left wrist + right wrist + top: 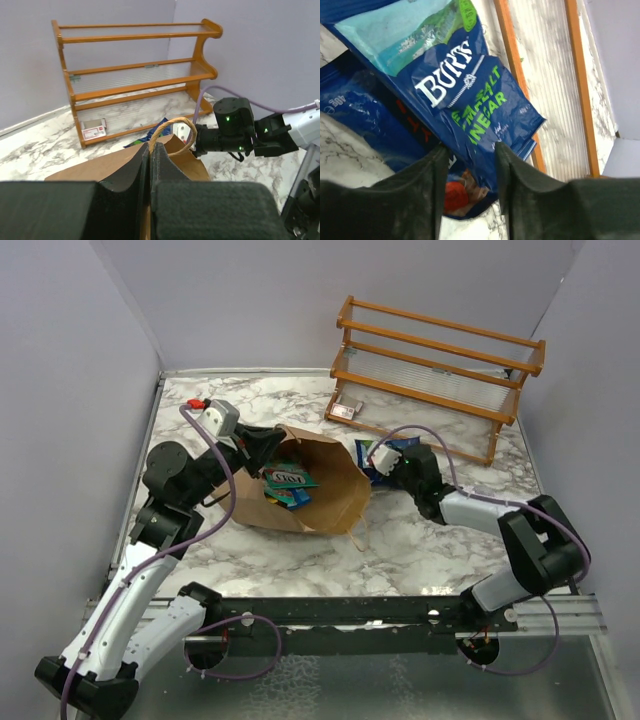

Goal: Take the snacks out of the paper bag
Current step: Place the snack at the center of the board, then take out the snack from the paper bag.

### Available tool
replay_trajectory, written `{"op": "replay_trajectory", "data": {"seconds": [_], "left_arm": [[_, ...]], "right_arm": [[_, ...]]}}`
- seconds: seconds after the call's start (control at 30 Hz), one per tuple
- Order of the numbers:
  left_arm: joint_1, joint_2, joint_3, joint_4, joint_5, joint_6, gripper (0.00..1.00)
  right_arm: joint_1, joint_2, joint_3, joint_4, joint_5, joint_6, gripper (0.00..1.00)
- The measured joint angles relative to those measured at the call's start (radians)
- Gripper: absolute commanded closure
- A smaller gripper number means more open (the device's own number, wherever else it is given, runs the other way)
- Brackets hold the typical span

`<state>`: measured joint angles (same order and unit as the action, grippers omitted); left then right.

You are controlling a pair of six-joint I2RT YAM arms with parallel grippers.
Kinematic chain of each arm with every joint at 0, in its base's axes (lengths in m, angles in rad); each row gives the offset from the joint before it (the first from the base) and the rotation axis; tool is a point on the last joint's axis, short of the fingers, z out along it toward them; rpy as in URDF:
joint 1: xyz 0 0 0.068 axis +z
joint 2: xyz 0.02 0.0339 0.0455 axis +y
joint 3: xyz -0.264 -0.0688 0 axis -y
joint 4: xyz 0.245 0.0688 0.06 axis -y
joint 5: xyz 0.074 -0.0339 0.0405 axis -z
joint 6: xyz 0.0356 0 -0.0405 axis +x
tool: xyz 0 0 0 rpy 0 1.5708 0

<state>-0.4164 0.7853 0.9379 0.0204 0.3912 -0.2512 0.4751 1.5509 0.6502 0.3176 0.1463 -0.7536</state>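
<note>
From above, the brown kraft paper bag (335, 490) is lying on its side on the white marble-patterned table (420, 540). Teal and yellow foil snack packets (288, 485) are sitting in its open mouth, not yet out. The left gripper (258, 447) is gripping the bag's upper rim. The right gripper (388, 464) is hovering over dark blue foil snack packets (366, 452), which are lying outside the bag, just beside its far end and near the orange wooden shelf rack (440, 365).

From the left wrist, the left gripper's (150, 148) fingers are pressing together, pinching the paper rim, and the twisted paper handle (172, 134) is arching just past their tips.

From the right wrist, the right gripper's (469, 150) fingers are standing apart. The corner of one dark blue packet (460, 90) is lying across the gap, apparently unclamped, on top of a second blue packet (365, 120).

The risks I am seeing:
- That loose corner may be catching a finger when the arm is lifting, which would drag the packet along.
- The thin rim may be tearing or slipping from the pinch, letting the mouth sag over the remaining snacks.
- Slick foil may be sliding out of a shallow grasp.
</note>
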Motion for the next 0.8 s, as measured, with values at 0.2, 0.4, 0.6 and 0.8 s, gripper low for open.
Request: {"op": "replay_trajectory", "data": {"seconds": [0.2,0.4,0.6,0.8], "left_arm": [[0.0,0.016,-0.009,0.008,0.109,-0.023,1.0],[0.0,0.039,-0.068,0.045,0.203,-0.071,1.0],[-0.006,0.074,-0.112,0.055,0.261,-0.132,1.0],[-0.023,0.083,-0.126,0.098,0.28,-0.205,1.0]], "right_arm": [[0.013,-0.241,-0.012,-0.095,-0.038,0.173,0.38],[0.016,-0.525,-0.012,-0.145,-0.14,0.414,0.34],[0.016,-0.674,-0.012,-0.222,-0.405,0.626,0.38],[0.026,-0.761,-0.047,-0.228,-0.719,0.735,0.44]]}}
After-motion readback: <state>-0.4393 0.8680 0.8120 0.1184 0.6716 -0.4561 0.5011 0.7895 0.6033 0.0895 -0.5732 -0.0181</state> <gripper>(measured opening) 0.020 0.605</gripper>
